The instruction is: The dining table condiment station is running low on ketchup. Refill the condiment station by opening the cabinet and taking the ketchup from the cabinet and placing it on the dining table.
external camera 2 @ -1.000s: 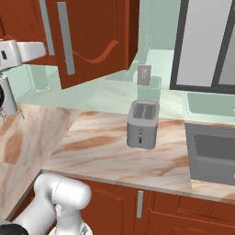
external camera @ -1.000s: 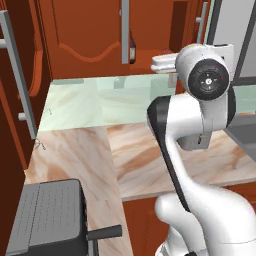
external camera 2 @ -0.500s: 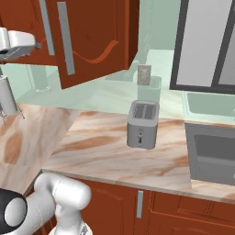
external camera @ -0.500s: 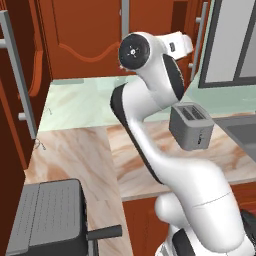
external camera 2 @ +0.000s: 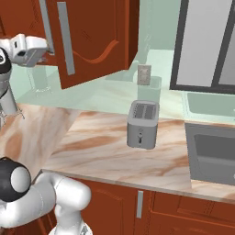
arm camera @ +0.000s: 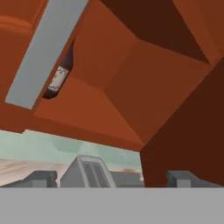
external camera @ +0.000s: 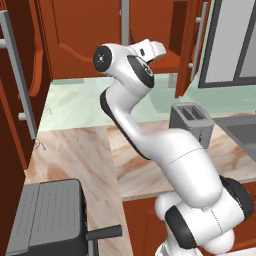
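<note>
No legible text or labels anywhere

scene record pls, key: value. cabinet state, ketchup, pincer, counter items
cabinet: one door swung open over the counter, interior visible in hand view
ketchup: inside the cabinet, partly hidden behind a silver bar handle, pale label showing
pincer: open, nothing between the fingertips, raised and aimed into the cabinet interior, apart from the ketchup
toaster: upright on the marble counter, below the open door
sink: set in the counter, right of the toaster in right base view
task stage: cabinet opened, ketchup not yet grasped
</note>
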You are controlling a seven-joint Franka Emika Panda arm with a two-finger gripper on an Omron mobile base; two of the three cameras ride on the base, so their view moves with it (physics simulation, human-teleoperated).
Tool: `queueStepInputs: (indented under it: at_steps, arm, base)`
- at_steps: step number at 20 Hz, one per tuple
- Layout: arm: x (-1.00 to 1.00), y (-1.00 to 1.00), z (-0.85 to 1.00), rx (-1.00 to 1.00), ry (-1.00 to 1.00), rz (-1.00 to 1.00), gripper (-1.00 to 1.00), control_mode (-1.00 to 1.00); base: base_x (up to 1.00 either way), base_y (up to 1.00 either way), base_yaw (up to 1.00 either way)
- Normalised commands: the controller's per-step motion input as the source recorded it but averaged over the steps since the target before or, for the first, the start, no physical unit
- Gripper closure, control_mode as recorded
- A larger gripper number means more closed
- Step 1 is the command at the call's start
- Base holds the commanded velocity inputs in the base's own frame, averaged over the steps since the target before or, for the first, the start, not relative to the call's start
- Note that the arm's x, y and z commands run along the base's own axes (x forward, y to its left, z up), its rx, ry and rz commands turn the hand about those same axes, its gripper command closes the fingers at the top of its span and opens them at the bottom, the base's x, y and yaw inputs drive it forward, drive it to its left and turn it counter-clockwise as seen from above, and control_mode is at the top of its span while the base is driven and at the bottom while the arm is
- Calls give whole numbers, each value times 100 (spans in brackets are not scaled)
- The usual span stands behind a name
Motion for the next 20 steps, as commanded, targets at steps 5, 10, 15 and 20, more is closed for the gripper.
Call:
queueStepInputs:
  at_steps: [5, 10, 15, 20]
  arm:
    - [50, -53, -17, -1, 5, -1, -100, -100]
    - [10, -98, -3, 0, 8, 0, -100, -100]
    - [-24, -96, 0, 0, 0, 0, -100, -100]
    - [-50, -100, 0, 2, 0, -2, -100, -100]
  base:
    - [0, 0, 0]
    - [0, 0, 0]
    - [0, 0, 0]
    - [0, 0, 0]
